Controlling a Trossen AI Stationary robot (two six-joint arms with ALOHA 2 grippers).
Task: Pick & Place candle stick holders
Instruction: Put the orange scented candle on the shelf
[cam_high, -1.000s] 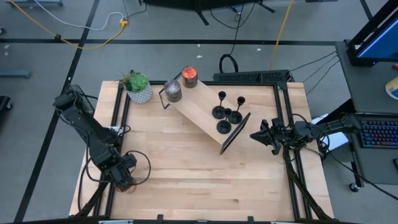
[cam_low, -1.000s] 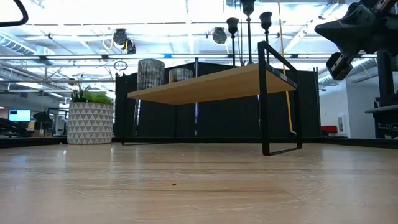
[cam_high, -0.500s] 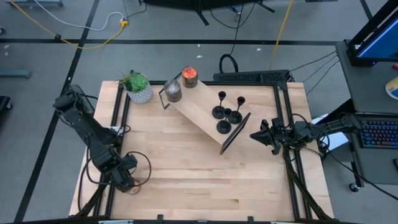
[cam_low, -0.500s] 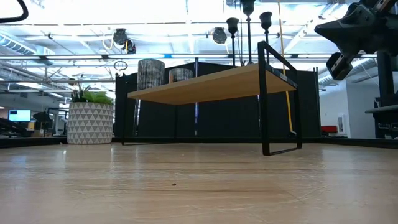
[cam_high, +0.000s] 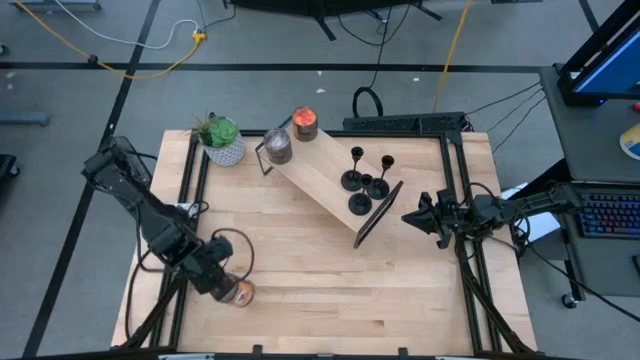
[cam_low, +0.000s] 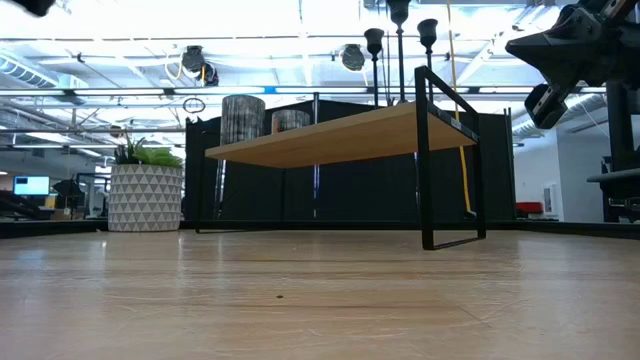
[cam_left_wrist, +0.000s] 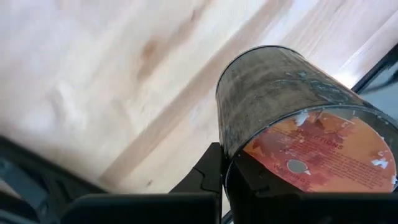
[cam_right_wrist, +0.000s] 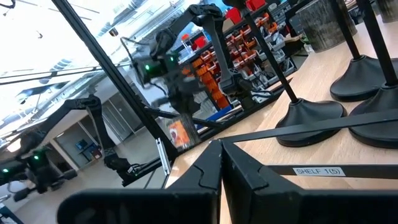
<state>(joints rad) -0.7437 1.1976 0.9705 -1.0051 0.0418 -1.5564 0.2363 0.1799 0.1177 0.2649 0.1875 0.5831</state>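
My left gripper (cam_high: 228, 287) hangs over the table's near-left part, shut on a grey candle jar (cam_left_wrist: 280, 99) with a round orange end (cam_high: 241, 294). Several black candle stick holders (cam_high: 365, 180) stand on their round bases on the wooden shelf (cam_high: 325, 175) at the far middle. Their bases (cam_right_wrist: 311, 115) show close by in the right wrist view and their cup tops (cam_low: 375, 40) in the low view. My right gripper (cam_high: 408, 217) waits shut at the shelf's right end, touching nothing. My left gripper holds the candle jar at the rim of its orange end (cam_left_wrist: 239, 163). One finger (cam_left_wrist: 252, 183) lies over the orange face and the other (cam_left_wrist: 208, 174) stands outside the grey wall. The fingers slant down from above. The jar is tilted, its orange end uppermost.
A potted plant (cam_high: 222, 140) stands at the far left corner. Two more candle jars (cam_high: 278, 146) (cam_high: 305, 123) sit at the shelf's left end. Black frame rails (cam_high: 190, 200) run along the table's left and right sides. Bare wood (cam_high: 330, 280) lies between shelf and near edge.
My left gripper has swung from the near-left corner toward the table's right edge and risen. The candle jar has come along with it, its orange end now showing more plainly from above.
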